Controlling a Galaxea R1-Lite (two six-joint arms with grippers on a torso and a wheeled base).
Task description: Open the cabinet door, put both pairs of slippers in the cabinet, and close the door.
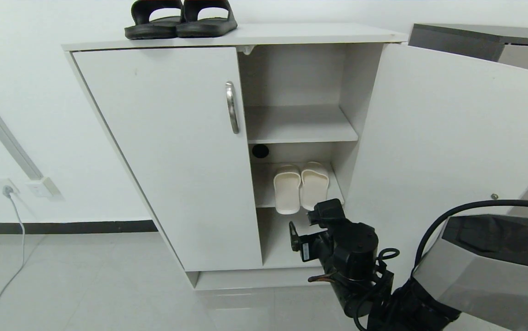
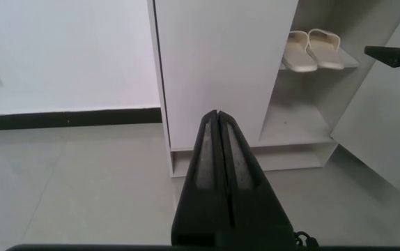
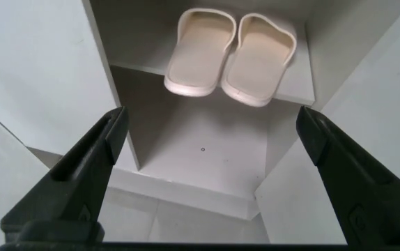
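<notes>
Evidently the task is about half done: the cabinet (image 1: 314,33) has its right door (image 1: 438,138) swung wide at the right of the head view, and the white slippers (image 1: 300,186) lie side by side on the middle shelf, heels near its front edge. The black slippers (image 1: 181,18) sit on the cabinet's top at the upper left. The right tool (image 3: 210,122) hangs empty and spread wide before the bottom compartment, below the white pair; the left tool (image 2: 217,122) is pressed closed, low over the floor (image 1: 84,285). The next move probably calls for reaching up to the black pair. The upper shelf (image 1: 300,124) offers bare room, though the shut left door (image 1: 162,151) and the open door's edge narrow the way in.
</notes>
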